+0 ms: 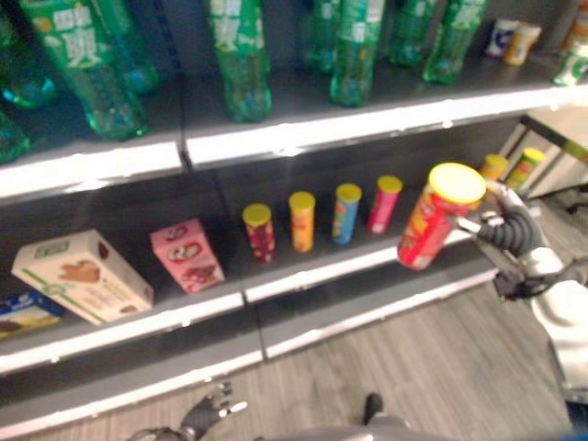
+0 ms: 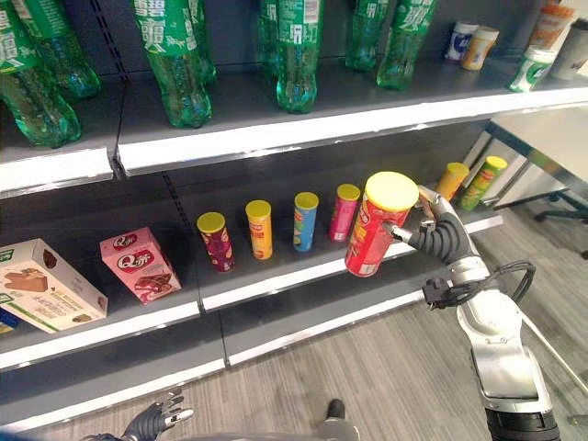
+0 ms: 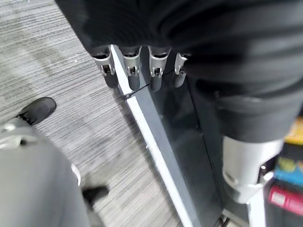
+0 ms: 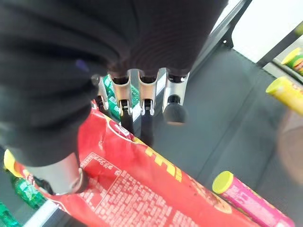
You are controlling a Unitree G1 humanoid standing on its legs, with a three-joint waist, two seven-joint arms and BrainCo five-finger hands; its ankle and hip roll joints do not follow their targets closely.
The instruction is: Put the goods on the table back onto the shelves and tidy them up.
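Note:
A tall red chip can (image 2: 375, 230) with a yellow lid hangs tilted in front of the middle shelf (image 2: 276, 277), just right of a row of small cans. My right hand (image 2: 443, 237) is shut on it, fingers and thumb curled round its side; in the right wrist view the red can (image 4: 142, 189) lies under the fingers (image 4: 124, 99). The small cans stand upright: dark red (image 2: 215, 241), orange (image 2: 259, 228), blue (image 2: 304, 220) and pink (image 2: 344, 211). My left hand (image 2: 152, 423) hangs low near the floor with relaxed fingers (image 3: 135, 71), holding nothing.
A pink box (image 2: 140, 265) and a beige biscuit box (image 2: 41, 287) sit at the shelf's left. Green bottles (image 2: 296, 55) line the upper shelf, with cups (image 2: 478, 46) at its right end. Two more yellow-lidded cans (image 2: 470, 180) stand far right beside a white table (image 2: 542, 129).

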